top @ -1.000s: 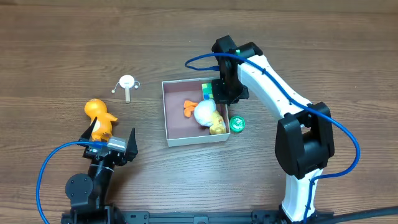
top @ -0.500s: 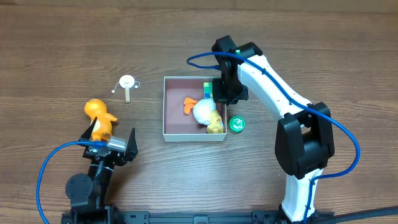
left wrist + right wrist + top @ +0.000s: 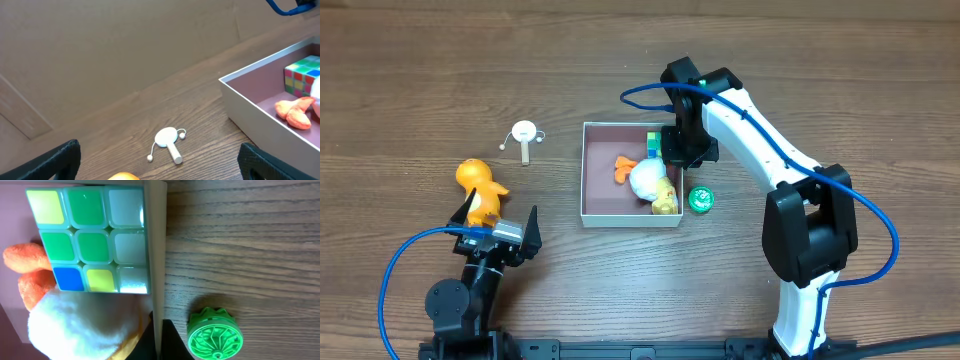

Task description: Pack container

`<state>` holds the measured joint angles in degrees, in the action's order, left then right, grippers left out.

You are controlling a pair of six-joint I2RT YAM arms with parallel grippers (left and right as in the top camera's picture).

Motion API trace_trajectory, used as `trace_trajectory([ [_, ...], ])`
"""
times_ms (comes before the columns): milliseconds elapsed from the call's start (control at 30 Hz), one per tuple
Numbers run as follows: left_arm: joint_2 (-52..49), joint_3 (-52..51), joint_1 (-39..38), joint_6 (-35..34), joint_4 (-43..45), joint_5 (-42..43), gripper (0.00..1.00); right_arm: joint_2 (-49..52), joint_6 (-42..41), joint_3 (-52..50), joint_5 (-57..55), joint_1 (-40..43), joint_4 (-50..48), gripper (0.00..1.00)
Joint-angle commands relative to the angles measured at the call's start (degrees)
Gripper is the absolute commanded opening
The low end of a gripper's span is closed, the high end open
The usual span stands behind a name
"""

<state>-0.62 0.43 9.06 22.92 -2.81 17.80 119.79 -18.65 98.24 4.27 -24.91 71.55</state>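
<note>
The container (image 3: 604, 200) is a shallow white box with a mauve inside, at the table's middle. It holds a colour cube (image 3: 653, 146), a white and yellow plush toy (image 3: 653, 183) and an orange plush piece (image 3: 624, 170). My right gripper (image 3: 677, 150) is shut on the container's right wall (image 3: 156, 255), one finger on each side (image 3: 157, 341). The cube (image 3: 87, 237) and plush (image 3: 85, 325) lie just inside that wall. My left gripper (image 3: 495, 232) is open and empty beside an orange duck (image 3: 480, 190). The left wrist view shows its fingers (image 3: 159, 162) spread wide.
A green ridged disc (image 3: 700, 199) lies on the table just outside the container's right wall, and it also shows in the right wrist view (image 3: 215, 335). A small white paddle toy with two beads (image 3: 524, 135) lies to the container's left, seen too in the left wrist view (image 3: 167, 140).
The container has turned from askew to square with the table and slid slightly left, held by my right gripper. The left arm has not moved.
</note>
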Motion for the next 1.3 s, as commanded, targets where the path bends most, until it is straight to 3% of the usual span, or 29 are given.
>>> trace_trajectory([
  [0,0.28,-0.17,0.31,0.22,0.07,0.02,1.00,-0.09,1.03,1.55,1.27,-0.22,0.02,0.04],
  [100,0.28,-0.17,0.31,0.22,0.07,0.02,1.00,-0.09,0.85,1.55,1.38,-0.22,0.07,0.04],
  [433,0.28,-0.17,0.31,0.22,0.07,0.02,1.00,-0.09,0.85,1.99,1.40,-0.22,0.55,0.24],
  [567,0.28,-0.17,0.31,0.22,0.07,0.02,1.00,-0.09,0.92,7.80,1.09,-0.20,3.21,0.29],
  [700,0.28,-0.17,0.31,0.22,0.07,0.02,1.00,-0.09,1.01,18.80,-4.33,0.00,11.63,0.55],
  [800,0.28,-0.17,0.31,0.22,0.07,0.02,1.00,-0.09,0.48,24.17,-7.89,1.46,18.75,0.92],
  [867,0.28,-0.17,0.31,0.22,0.07,0.02,1.00,-0.09,-1.88,25.38,-7.91,3.74,22.77,1.00],
  [1133,0.28,-0.17,0.31,0.24,0.07,0.02,1.00,-4.90,-8.85,24.81,-6.73,13.79,25.53,1.00],
  [1267,0.28,-0.17,0.31,0.22,0.07,0.02,1.00,-7.85,-19.85,17.35,-15.41,14.12,25.53,1.00],
])
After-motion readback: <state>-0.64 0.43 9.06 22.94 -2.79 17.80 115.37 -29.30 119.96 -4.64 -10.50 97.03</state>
